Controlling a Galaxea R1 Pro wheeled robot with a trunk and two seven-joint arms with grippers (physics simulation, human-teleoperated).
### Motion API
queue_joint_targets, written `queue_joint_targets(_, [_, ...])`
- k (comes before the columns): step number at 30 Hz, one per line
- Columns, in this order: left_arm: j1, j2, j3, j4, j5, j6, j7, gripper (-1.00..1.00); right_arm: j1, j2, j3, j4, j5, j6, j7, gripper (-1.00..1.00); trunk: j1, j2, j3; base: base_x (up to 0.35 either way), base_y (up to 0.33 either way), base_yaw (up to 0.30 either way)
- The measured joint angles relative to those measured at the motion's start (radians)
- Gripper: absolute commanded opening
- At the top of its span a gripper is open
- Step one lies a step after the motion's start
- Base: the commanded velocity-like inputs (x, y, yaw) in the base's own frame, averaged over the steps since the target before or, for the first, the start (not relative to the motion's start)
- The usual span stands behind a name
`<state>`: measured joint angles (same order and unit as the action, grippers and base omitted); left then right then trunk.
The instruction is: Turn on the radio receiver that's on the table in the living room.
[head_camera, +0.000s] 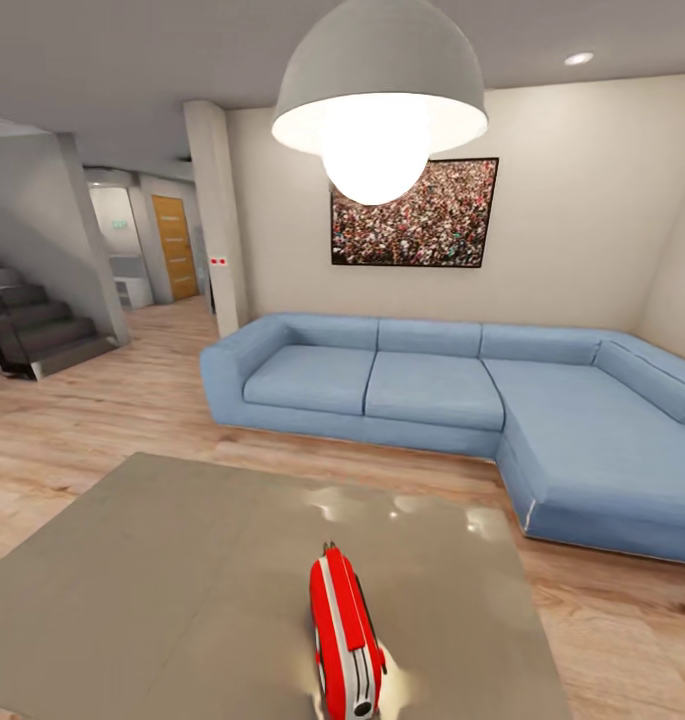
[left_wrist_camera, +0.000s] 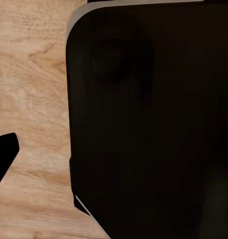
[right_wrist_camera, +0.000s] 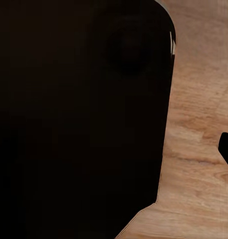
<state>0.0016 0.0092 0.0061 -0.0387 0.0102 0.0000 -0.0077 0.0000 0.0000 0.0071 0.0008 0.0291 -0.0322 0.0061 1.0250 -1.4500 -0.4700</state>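
Standing on edge near the surface's front edge, right of middle: red radio | sofa beyond far edge | claws: state cannot be told | radio untouched; reaching and switching on remain

dark robot body near both wrist cameras, end effector state unclear
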Motion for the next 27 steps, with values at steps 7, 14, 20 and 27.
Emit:
queue_joint_targets(7, [0.000,0.000,0.000,0.000,0.000,0.000,0.000,1.00,0.000,0.000,0.000,0.000,0.000,0.000,0.000,1.00,0.000,0.000,0.000,0.197,0.132,0.000])
queue_joint_targets(14, [0.000,-0.001,0.000,-0.001,-0.001,-0.002,0.000,1.00,0.000,0.000,0.000,0.000,0.000,0.000,0.000,1.00,0.000,0.000,0.000,0.079,0.010,0.000])
queue_joint_targets(20, [0.000,-0.002,0.000,-0.001,-0.001,0.000,0.000,1.00,0.000,0.000,0.000,0.000,0.000,0.000,0.000,1.00,0.000,0.000,0.000,0.284,0.001,0.000])
queue_joint_targets(27, [0.000,-0.002,0.000,-0.001,-0.001,-0.001,0.000,1.00,0.000,0.000,0.000,-0.001,0.000,0.000,0.000,1.00,0.000,0.000,0.000,0.285,0.000,0.000])
